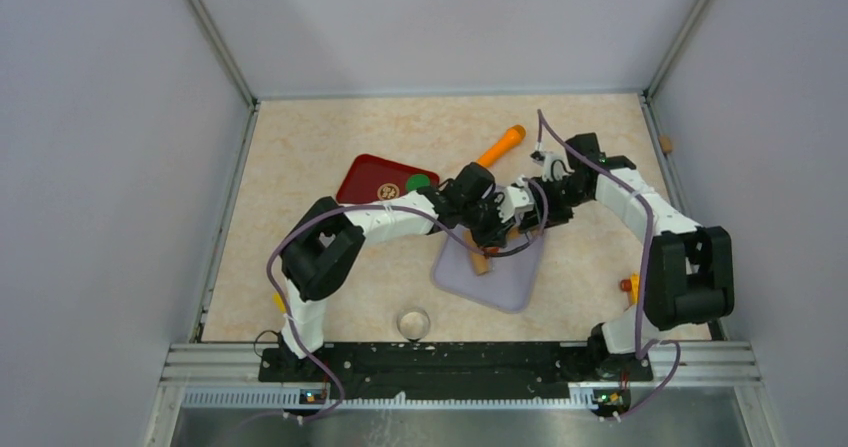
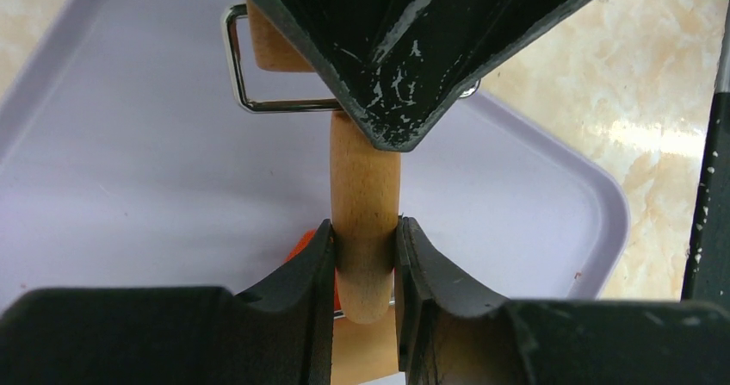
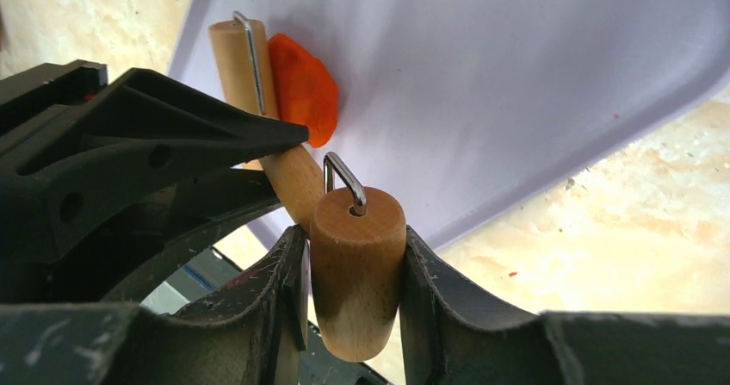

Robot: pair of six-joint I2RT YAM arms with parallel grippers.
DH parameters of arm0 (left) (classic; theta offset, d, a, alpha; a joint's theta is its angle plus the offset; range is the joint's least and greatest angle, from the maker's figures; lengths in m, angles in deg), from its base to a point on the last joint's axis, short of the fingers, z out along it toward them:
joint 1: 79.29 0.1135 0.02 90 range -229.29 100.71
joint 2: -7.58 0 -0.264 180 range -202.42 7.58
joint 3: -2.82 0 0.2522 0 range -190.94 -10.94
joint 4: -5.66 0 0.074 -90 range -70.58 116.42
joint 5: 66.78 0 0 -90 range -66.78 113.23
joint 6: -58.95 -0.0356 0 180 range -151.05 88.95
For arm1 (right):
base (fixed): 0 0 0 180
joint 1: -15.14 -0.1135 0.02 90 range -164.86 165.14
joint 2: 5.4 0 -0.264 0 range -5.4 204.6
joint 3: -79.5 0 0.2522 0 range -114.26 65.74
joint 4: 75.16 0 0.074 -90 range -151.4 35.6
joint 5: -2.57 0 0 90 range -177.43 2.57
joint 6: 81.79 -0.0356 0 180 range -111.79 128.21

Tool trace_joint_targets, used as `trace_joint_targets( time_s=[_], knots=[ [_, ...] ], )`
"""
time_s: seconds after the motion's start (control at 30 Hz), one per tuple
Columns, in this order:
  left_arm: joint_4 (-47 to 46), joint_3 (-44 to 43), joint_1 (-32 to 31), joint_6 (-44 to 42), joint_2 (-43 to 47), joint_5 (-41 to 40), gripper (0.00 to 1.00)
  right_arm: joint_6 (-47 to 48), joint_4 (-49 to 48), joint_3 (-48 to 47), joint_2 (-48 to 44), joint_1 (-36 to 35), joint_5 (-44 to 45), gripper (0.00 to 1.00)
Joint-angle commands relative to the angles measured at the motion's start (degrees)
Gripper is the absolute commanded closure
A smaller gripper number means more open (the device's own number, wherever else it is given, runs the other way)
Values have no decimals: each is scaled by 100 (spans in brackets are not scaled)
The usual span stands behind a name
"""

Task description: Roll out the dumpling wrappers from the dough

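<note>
Although from above the two arms crowd together over the lilac tray (image 1: 510, 289) and hide most of what lies on it, the wrist cameras show it plainly. The left gripper (image 2: 366, 251) is closed snugly on the thin middle handle of a wooden roller (image 2: 365, 187), both fingers pressed to the wood. The right gripper (image 3: 355, 260) is clamped on the thick drum at one end of the same tool, where a wire bracket (image 3: 344, 178) is pinned into it. Only the right wrist view gives a good look at the orange dough (image 3: 301, 88): a flattened, uneven lump lying on the tray, touching the side of the roller's far drum. In the left wrist view just a sliver of orange peeks out beside one finger, and from overhead I can see only a small bit of it, beside a brown end of the roller poking out below the grippers. The overhead view alone takes in the rest of the table: a red tray (image 1: 372, 179) holding a green disc (image 1: 417, 182) and a brown patterned disc (image 1: 388, 189), an orange stick (image 1: 502, 144) behind the arms, and a small glass (image 1: 413, 322) near the front edge.
</note>
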Motion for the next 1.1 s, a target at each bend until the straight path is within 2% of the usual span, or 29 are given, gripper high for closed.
trace_joint_targets(
  time_s=[0.0,0.17,0.27,0.4,0.57,0.77,0.93,1.07],
  knots=[
    [-401,240,205,54,100,-268,100,28,-205,267,361,-492,582,100],
    [-297,408,287,76,530,-262,100,72,-22,-253,457,-619,-97,100],
    [-56,181,286,83,1001,-177,100,81,419,-1000,284,-618,-862,100],
    [-112,-106,278,107,1457,95,100,12,779,-1640,-127,-597,-1154,100],
    [-348,-201,249,-2,1209,182,100,-27,812,-1371,-490,-418,-797,100],
    [-688,-219,203,217,684,107,100,-5,622,-887,-497,-154,-415,100],
    [-965,48,196,195,379,-101,100,82,291,-434,-317,-161,-202,100],
    [-1508,381,178,222,88,-91,100,48,140,-236,-185,-151,435,100]
  ],
)
